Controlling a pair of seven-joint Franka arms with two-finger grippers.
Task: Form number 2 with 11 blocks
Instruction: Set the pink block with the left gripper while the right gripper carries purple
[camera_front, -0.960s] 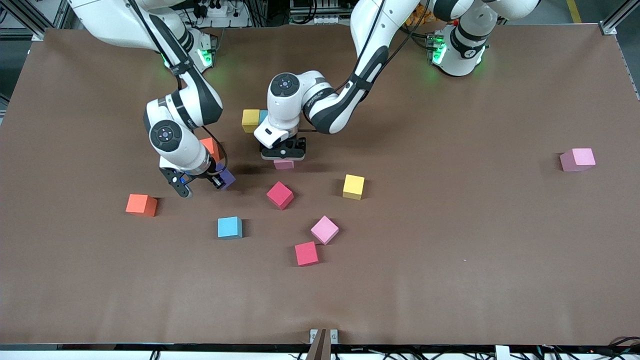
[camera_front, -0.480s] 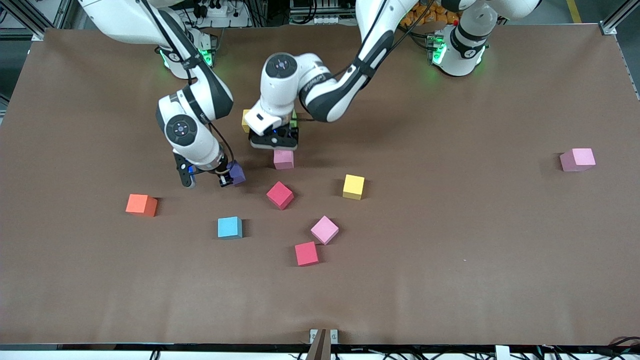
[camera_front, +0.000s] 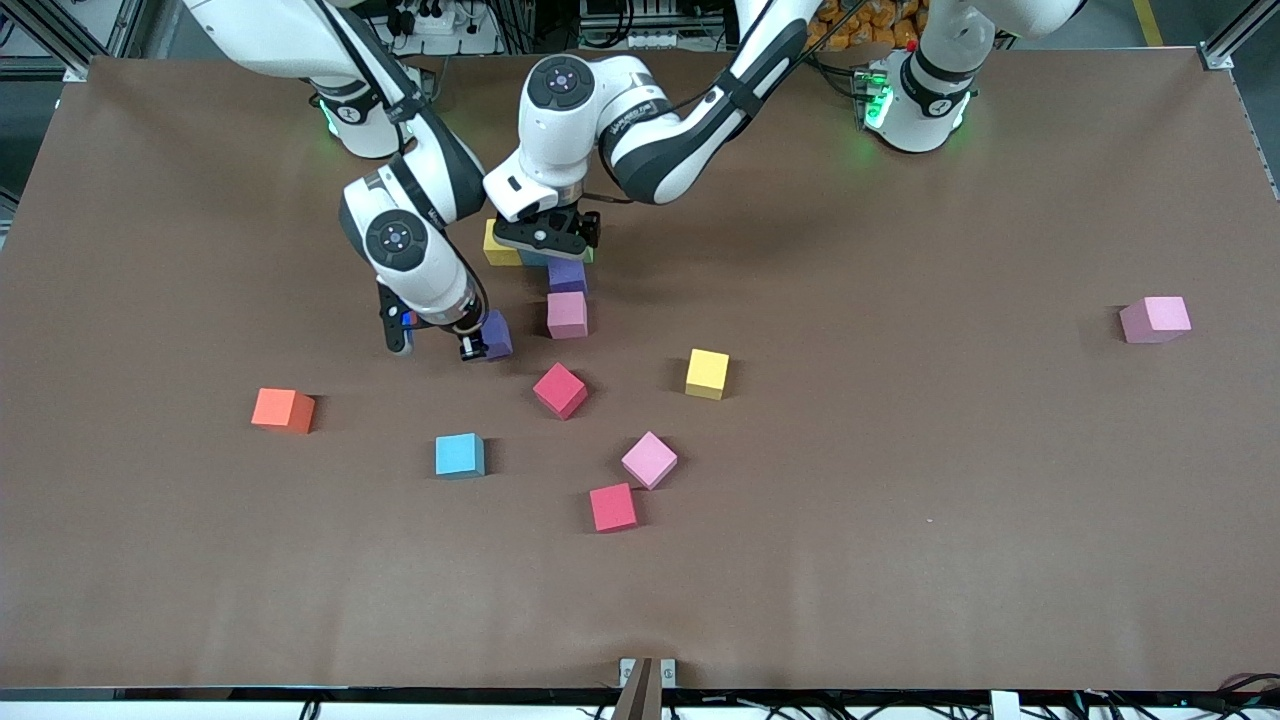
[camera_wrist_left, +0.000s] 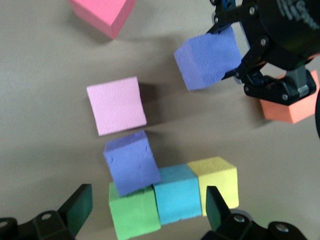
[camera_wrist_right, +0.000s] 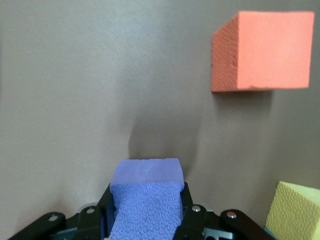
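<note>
A row of yellow (camera_front: 500, 243), blue (camera_wrist_left: 177, 192) and green (camera_wrist_left: 134, 215) blocks lies nearest the bases. A purple block (camera_front: 567, 275) touches the green one, and a pink block (camera_front: 567, 315) lies just nearer the camera. My left gripper (camera_front: 550, 243) hangs open over the row, with nothing between its fingers (camera_wrist_left: 215, 205). My right gripper (camera_front: 478, 347) is shut on another purple block (camera_front: 497, 333), low over the table beside the pink block. The right wrist view shows this block (camera_wrist_right: 146, 175) clamped between the jaws. An orange block (camera_wrist_right: 260, 50) lies close by.
Loose blocks lie nearer the camera: red (camera_front: 560, 390), yellow (camera_front: 707, 373), blue (camera_front: 460, 455), pink (camera_front: 650, 460), red (camera_front: 612, 507) and orange (camera_front: 283, 410). A lone pink block (camera_front: 1155, 320) sits toward the left arm's end of the table.
My left gripper has let go of the pink block, opened wide and risen back toward the bases. My right gripper has carried its purple block toward the pink block.
</note>
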